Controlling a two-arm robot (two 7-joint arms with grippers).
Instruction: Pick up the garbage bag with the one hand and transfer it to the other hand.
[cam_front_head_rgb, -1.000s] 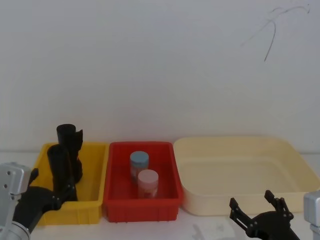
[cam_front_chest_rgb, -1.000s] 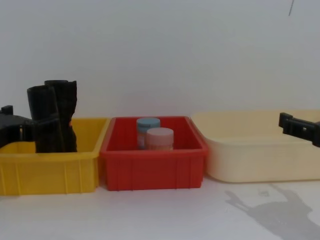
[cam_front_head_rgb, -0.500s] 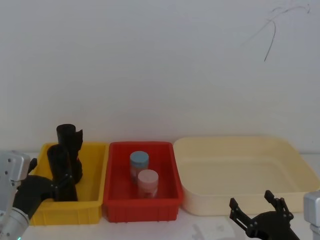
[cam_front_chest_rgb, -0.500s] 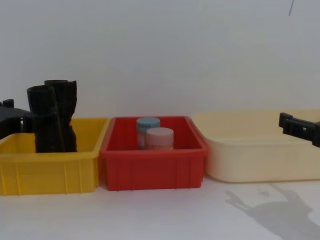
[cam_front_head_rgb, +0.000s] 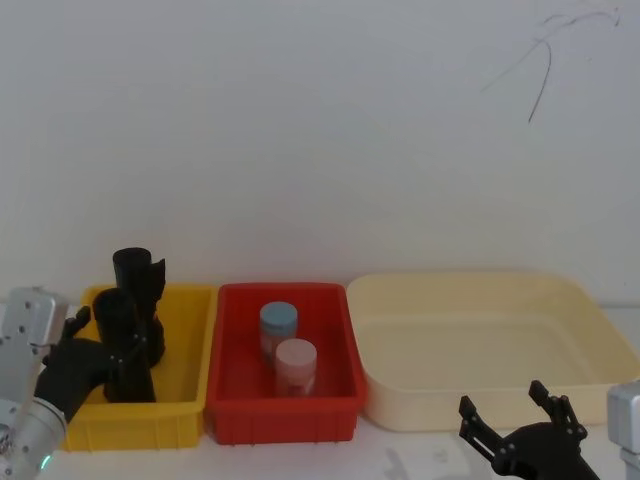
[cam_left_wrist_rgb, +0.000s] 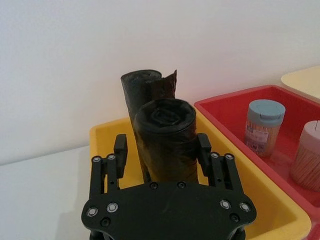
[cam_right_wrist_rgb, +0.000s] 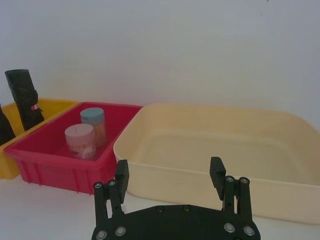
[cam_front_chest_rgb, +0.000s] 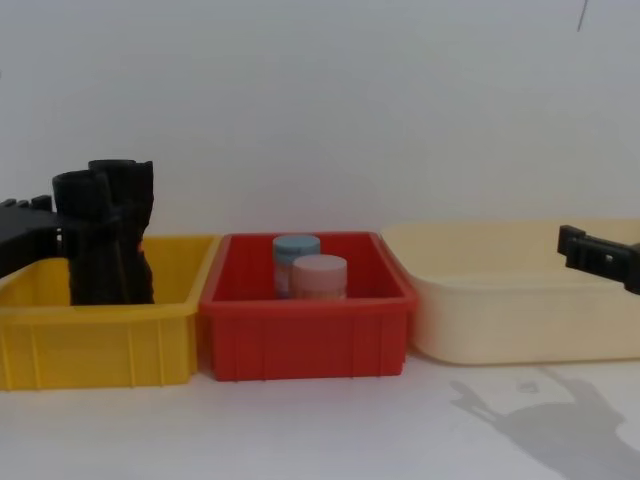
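Left wrist view puts my left gripper at the bottom centre of the frame. Its two black fingers are spread, one on each side of the garbage bag roll. I see a sliver of gap beside one finger, while the other sits just against the plastic, so I read the jaws as released and not clamped. The roll stands upright in the yellow bin. A second roll of the same crinkly black plastic stands directly behind it, touching it, and rises a little higher. In the chest view, both rolls stand at the left of the frame, sticking up well above the bin's rim. Just beside the yellow bin, centre frame, is the red bin. It holds a blue-lidded jar and, in front of that with a small gap between them, a pink-lidded jar. To the right of the red bin lies the wide cream tray. My right gripper hangs at the lower right of the head view, on the near side of the cream tray and above the white tabletop. Its fingers are wide apart. A plain white wall runs behind the row of bins.
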